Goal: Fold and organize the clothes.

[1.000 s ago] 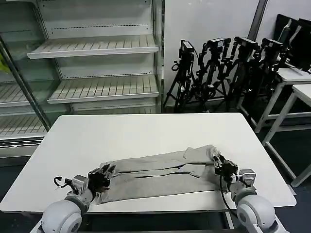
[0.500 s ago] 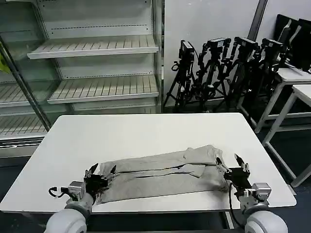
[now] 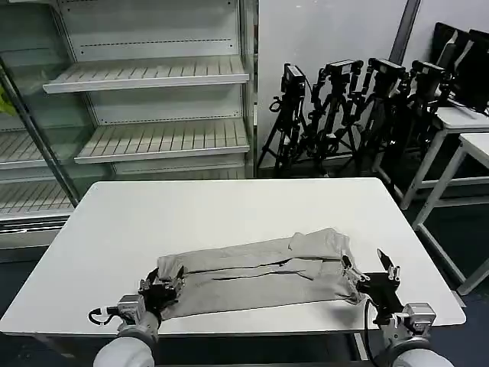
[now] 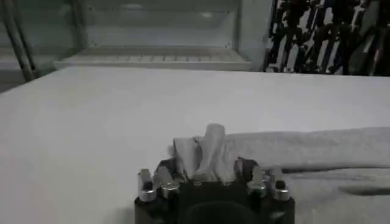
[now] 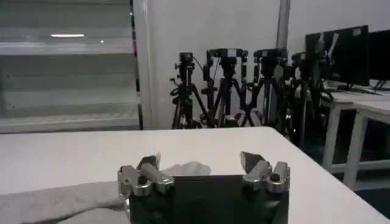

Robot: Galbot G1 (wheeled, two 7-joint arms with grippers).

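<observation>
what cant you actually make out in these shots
- Chest print and orange-red collar strip of the T-shirt: folded inside the long grey band, head view.
- How much cloth the left gripper pinches: its own body covers the fold, left wrist view.
- Whether the open right gripper touches the shirt end: too small, head view; its body blocks it in the right wrist view.
- Table near edge: cut off behind both arms.

T-shirt (image 3: 252,271): soft matt grey cloth. Table (image 3: 229,210): smooth matt white. Left gripper (image 4: 207,176): black body w/ shiny metal.

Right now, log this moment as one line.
left claw: shut on shirt end | right claw: open, beside other end | shirt: folded strip on table
</observation>
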